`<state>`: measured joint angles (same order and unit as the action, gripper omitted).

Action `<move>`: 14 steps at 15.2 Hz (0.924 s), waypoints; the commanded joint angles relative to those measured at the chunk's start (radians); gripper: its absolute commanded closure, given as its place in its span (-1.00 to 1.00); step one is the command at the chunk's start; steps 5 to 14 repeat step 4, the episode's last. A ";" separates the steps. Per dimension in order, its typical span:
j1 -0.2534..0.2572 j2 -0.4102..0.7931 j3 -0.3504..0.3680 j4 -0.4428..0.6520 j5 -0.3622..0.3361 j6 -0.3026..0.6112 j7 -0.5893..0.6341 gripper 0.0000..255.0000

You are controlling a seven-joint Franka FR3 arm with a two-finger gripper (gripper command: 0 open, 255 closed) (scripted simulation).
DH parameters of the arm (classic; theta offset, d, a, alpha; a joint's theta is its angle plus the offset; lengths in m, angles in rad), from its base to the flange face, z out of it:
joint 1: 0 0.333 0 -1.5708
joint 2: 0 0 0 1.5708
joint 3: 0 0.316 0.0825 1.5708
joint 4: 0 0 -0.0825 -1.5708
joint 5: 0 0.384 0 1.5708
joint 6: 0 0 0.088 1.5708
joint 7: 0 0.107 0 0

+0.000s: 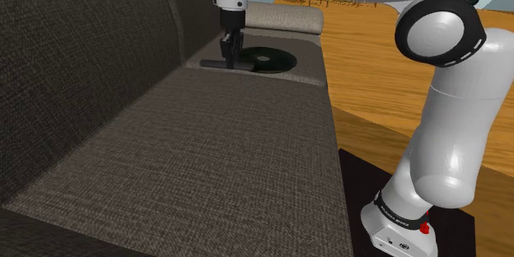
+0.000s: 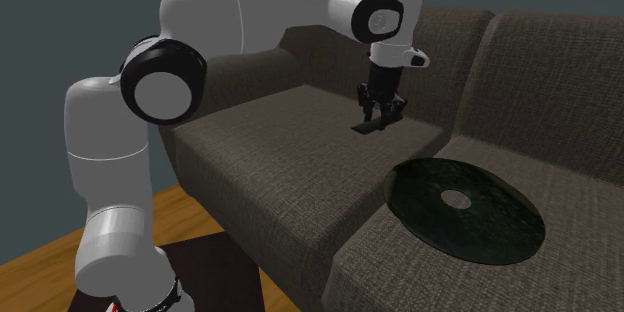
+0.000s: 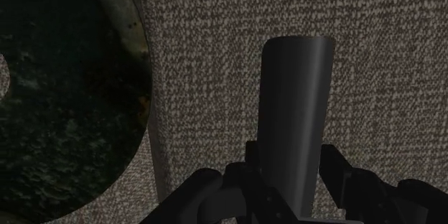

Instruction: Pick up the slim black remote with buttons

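The two black fingers (image 3: 334,166) are shut tight on a slim, flat black remote (image 3: 294,108). One finger is on each long side of it, and they hold it near its middle. Both ends of the remote stick out past the fingers. Its top looks smooth and plain, and I cannot see any buttons on it.

The remote is over a seat cushion of a big dark grey-brown cloth sofa (image 1: 206,156). In the second exterior view the remote (image 2: 372,128) looks like it is a little way up off the cushion, but I cannot tell for sure. In the shoulder view the remote (image 1: 216,64) is a thin dark bar under the fingers, far along the sofa seat.

A round, flat, dark green-black disc with a pale hole in its middle (image 2: 465,210) lies on the next seat cushion. Its edge comes close to the crack between the two cushions. The remote is near the disc but not touching it.

The white robot arm (image 1: 453,132) bends over the sofa from the side. The floor (image 1: 371,74) beside the sofa is made of brown wood.
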<state>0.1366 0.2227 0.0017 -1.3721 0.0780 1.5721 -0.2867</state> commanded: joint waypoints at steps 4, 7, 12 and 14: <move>-0.001 0.016 0.000 0.065 0.000 -0.050 0.003 1.00; -0.001 0.016 0.000 0.065 0.000 -0.050 0.003 1.00; -0.001 0.016 0.000 0.065 0.000 -0.050 0.003 1.00; -0.001 0.016 0.000 0.065 0.000 -0.050 0.003 1.00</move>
